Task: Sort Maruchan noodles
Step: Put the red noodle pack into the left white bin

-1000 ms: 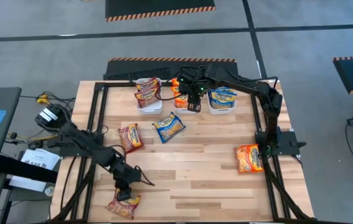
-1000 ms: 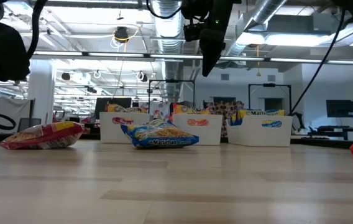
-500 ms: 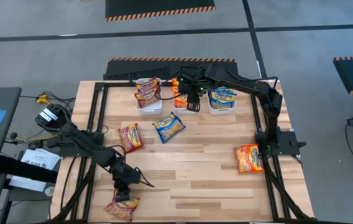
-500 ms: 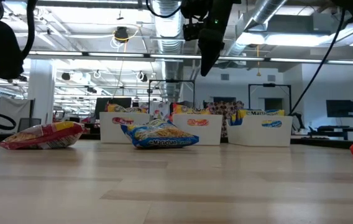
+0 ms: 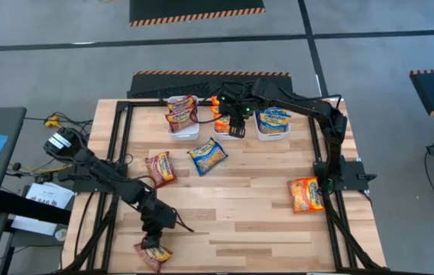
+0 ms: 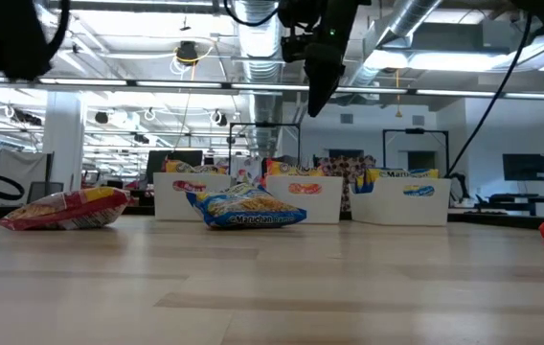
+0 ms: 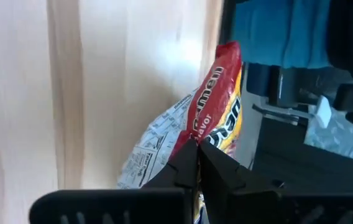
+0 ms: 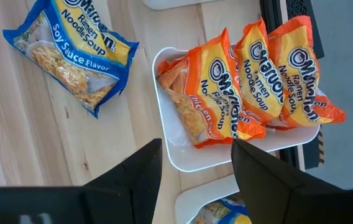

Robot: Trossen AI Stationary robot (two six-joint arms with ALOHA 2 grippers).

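Where the left hand [image 5: 153, 246] stood open above the maroon packet [image 5: 154, 256] a second ago, it is now pinched tight on that packet's edge at the lower left of the high view, near the front rim of the surface [image 5: 263, 221]. In the left wrist view the two fingers [image 7: 189, 163] are seen pressed together on the crinkled seam of the packet, which is bunched upward. The grasp is judged to be made, so a lift and a carry toward the bins at the upper centre are what the sorting calls for next.

The right hand [image 5: 236, 114] is held over the middle bin [image 8: 183, 158] at the upper centre of the high view, its fingers spread and nothing gripped between them; three orange packets [image 8: 251, 87] are seen lying in that bin beneath it.

A blue packet [image 5: 207, 155] and another maroon packet [image 5: 159, 168] lie loose at mid-surface, and an orange one [image 5: 306, 194] lies at the right edge, all yet unsorted.
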